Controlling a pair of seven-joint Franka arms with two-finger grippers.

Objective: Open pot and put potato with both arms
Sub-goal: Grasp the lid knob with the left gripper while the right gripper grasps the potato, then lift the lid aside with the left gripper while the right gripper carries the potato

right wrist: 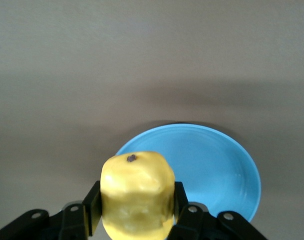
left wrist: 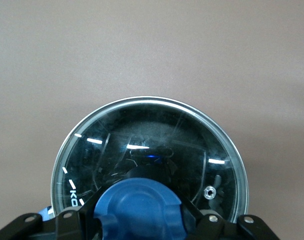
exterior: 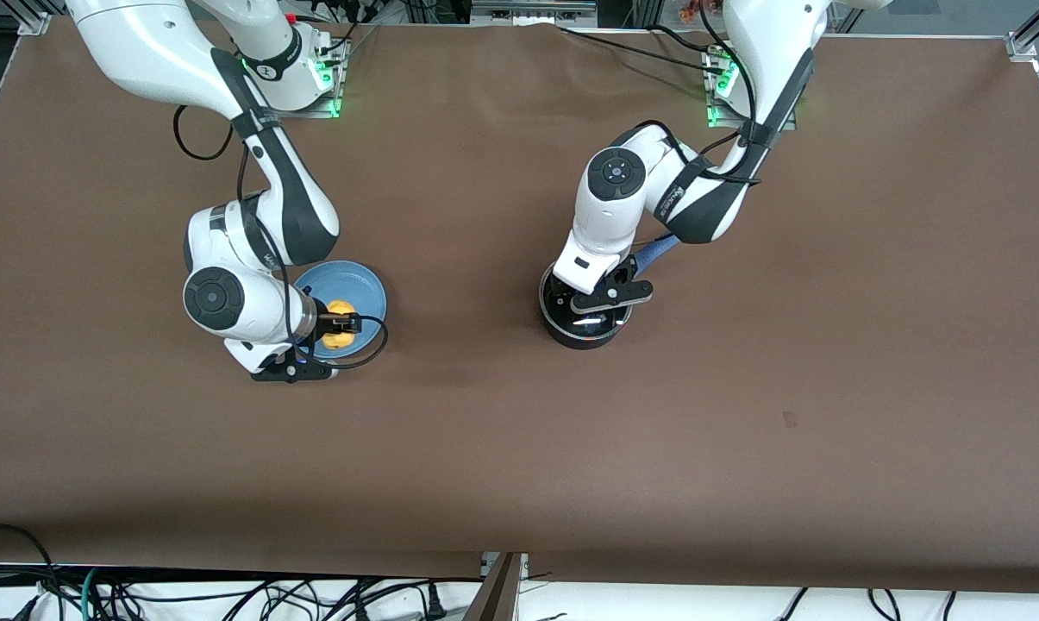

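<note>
A: Status? 
B: Left claw (left wrist: 137,220) is closing on the lid knob (left wrist: 139,207) on the pot (exterior: 585,321); right claw (right wrist: 137,215) pinches the potato (right wrist: 137,194) over the blue plate (right wrist: 211,165).
A: Procedure? 
B: Lift lid vertically, clear the rim, then carry potato across.

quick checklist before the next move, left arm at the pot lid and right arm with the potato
1. Right gripper shut on the potato: ok, fingers press both its sides.
2. Potato clear of the blue plate: ok, the right wrist view shows it raised above the plate.
3. Left gripper around the lid knob: ok, fingers flank the blue knob, but whether they are fully clamped: cannot tell.
4. Glass lid off the pot: not ok, it sits on the rim.
5. Pot open for the potato: not ok, lid must lift first.
6. Pot handle free of the left arm: cannot tell, the arm covers most of it.
</note>
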